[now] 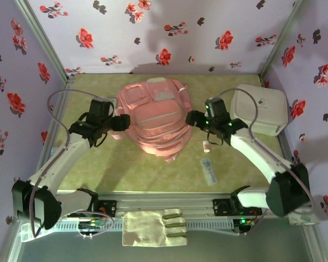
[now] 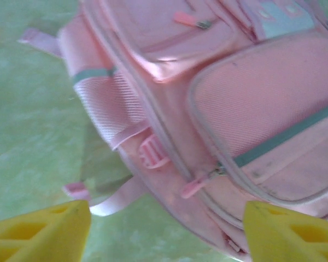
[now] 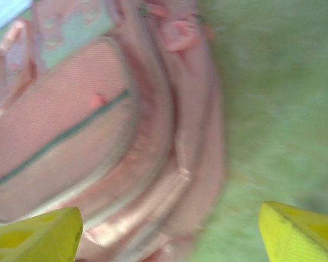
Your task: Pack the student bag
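Top external view: the student bag is laid front-up on the table, flanked by the left tool and right tool, both released, having just let go of the bag.

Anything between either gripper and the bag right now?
Nothing visible does. The left gripper sits open at the student bag's left edge, the right gripper open at its right edge. In both wrist views the fabric lies directly ahead, unobstructed.
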`<state>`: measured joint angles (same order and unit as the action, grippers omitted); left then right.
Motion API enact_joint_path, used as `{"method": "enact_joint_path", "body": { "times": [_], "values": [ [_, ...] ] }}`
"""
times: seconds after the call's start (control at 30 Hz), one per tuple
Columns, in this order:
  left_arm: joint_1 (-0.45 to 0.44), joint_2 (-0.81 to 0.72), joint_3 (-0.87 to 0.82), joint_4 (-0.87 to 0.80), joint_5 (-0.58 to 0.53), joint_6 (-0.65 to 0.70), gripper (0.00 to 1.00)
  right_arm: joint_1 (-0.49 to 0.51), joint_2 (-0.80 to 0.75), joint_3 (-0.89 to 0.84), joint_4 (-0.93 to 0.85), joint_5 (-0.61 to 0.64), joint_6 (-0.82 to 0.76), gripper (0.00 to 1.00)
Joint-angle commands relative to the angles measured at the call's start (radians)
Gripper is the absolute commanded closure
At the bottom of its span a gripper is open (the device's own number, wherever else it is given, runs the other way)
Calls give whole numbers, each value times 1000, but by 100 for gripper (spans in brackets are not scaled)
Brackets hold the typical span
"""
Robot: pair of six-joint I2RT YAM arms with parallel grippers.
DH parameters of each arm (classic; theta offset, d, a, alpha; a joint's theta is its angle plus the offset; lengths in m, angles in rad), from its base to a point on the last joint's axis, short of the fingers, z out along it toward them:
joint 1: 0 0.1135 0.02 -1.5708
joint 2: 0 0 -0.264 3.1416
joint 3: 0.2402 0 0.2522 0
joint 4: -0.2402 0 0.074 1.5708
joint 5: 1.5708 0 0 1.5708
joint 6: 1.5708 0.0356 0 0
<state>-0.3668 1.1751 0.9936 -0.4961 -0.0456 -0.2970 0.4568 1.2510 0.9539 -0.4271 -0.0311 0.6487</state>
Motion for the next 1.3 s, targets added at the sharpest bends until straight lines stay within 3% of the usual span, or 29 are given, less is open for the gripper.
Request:
{"method": "enact_joint_path", "body": {
  "times": [0.0,0.2,0.5,0.77,1.0,1.27],
  "values": [
    [59,-53,-5,-116,-81,-72,20,-5,-82,-89,-260,186,-37,15],
    [124,-151,-79,-103,-82,-57,0,-3,-199,-243,-394,189,44,11],
    [126,-205,-116,-50,-73,-35,0,48,-251,-401,-339,77,154,13],
    [126,-203,-117,-45,-39,-31,0,143,-256,-457,-268,70,212,15],
    [126,-201,-109,-55,-35,-31,0,169,-252,-517,-114,-69,389,16],
    [127,-183,-99,-59,-13,-38,0,196,-231,-497,-133,-50,350,22]
  ]
}}
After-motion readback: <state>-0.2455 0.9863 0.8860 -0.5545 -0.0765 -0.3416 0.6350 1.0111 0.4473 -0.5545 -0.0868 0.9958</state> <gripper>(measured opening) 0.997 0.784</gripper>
